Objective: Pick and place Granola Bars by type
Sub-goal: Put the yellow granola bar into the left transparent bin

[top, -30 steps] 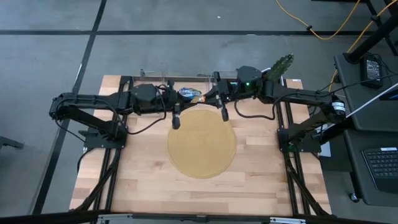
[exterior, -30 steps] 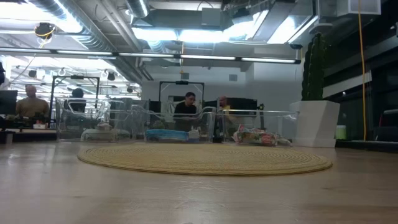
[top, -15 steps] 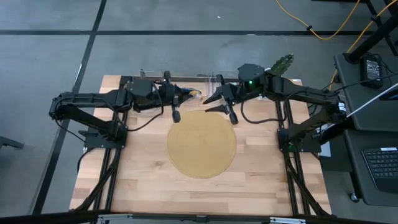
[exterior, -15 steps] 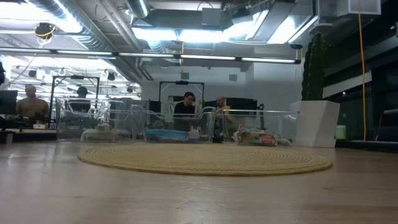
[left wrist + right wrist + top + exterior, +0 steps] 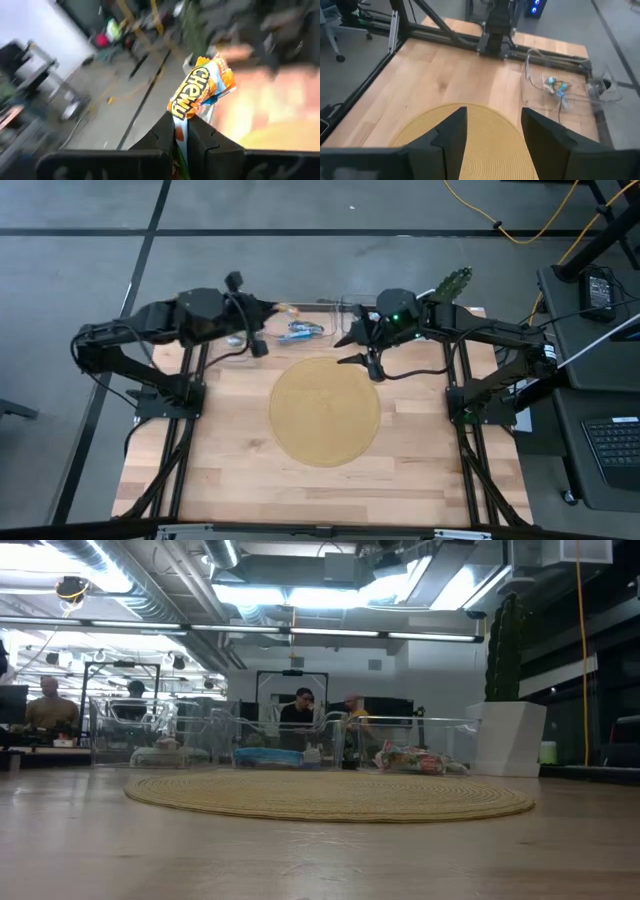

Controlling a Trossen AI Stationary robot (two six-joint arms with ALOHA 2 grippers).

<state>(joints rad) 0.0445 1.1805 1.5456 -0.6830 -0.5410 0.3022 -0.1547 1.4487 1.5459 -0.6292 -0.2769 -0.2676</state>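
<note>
Left gripper (image 5: 181,134) pinches an orange Chewy bar (image 5: 197,92) by its end, lifted over the bins (image 5: 300,320) at 12 o'clock — probably carrying it to its type's bin; right gripper (image 5: 492,135) spread, empty, over the mat (image 5: 325,410) edge at 1 o'clock — waiting.

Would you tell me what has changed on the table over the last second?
The left tool, shut on a granola bar, swung left, away from the middle bin. The right tool opened and drew back slightly over the mat's far edge. Mat and bins stayed put.
</note>
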